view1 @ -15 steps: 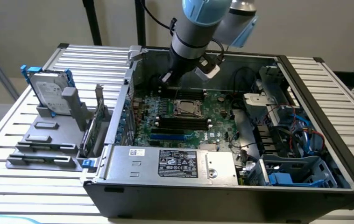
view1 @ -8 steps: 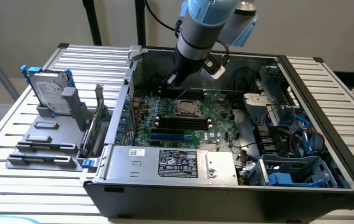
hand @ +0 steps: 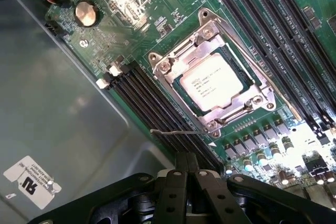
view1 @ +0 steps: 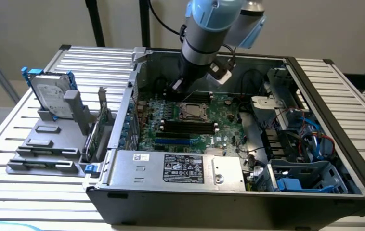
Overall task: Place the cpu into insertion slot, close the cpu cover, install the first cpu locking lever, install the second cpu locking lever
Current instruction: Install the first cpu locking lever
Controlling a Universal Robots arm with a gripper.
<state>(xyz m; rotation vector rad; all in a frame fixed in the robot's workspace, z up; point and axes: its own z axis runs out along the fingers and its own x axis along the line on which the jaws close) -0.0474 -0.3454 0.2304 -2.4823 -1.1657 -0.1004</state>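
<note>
Two black fingers on the claw (hand: 190, 162) are pressed tight together, and we see nothing pinched between them. It hangs low inside the open computer case (view1: 234, 204), on the far side of the socket, with the blue-and-grey arm (view1: 202, 33) coming down from above. So where's the chip (hand: 212, 82)? It's sitting flat in the socket (hand: 164, 66), pale face up with the printing showing. The cover (hand: 247, 109) is folded down over it, its silver frame lying around the chip's edges so the chip shows through the window. One thin wire lever (hand: 176, 131) sticks out from the socket corner nearest the claw and runs across the black memory slots (hand: 152, 100), just beside the fingertips. We honestly can't tell if they touch it, or if it's hooked down. Round the socket it's all green motherboard (hand: 157, 3), with a coin battery (hand: 86, 13) well apart from the chip. In the exterior view, the power supply (view1: 169, 168) sits along the case's near side. A hard drive (view1: 49, 91) stands upright in a grey holder (view1: 54, 144) on the slatted table (view1: 15, 192), off to the exterior view's left of the case.
</note>
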